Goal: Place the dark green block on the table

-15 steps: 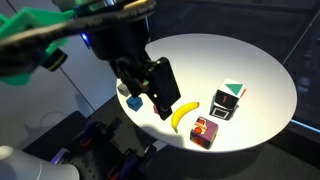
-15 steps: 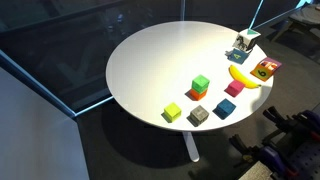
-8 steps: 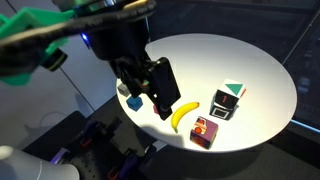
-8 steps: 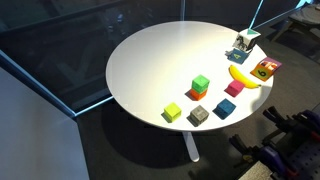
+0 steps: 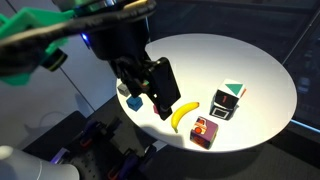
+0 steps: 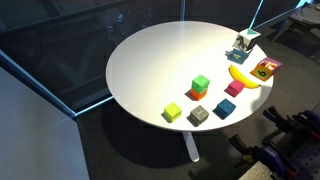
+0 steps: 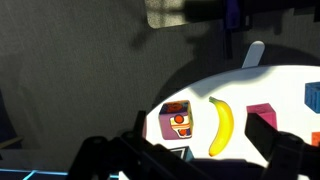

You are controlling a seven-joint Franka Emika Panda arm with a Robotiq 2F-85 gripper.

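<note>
- The pincer (image 5: 159, 92) hangs over the edge of the white counter (image 5: 255, 70); in the wrist view its jaws stand apart, nothing between them
- In an exterior view the dark green block (image 6: 201, 82) sits on top of an orange block (image 6: 196, 94), not on the counter itself
- A lime block (image 6: 173, 112) lies nearby; a banana (image 6: 243, 77) lies further along the rim

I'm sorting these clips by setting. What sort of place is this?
Probably a lab or office test space rather than a home: a round white table laid out with small coloured blocks and a banana as props, and glass partition panels with lit edges beside it.
</note>
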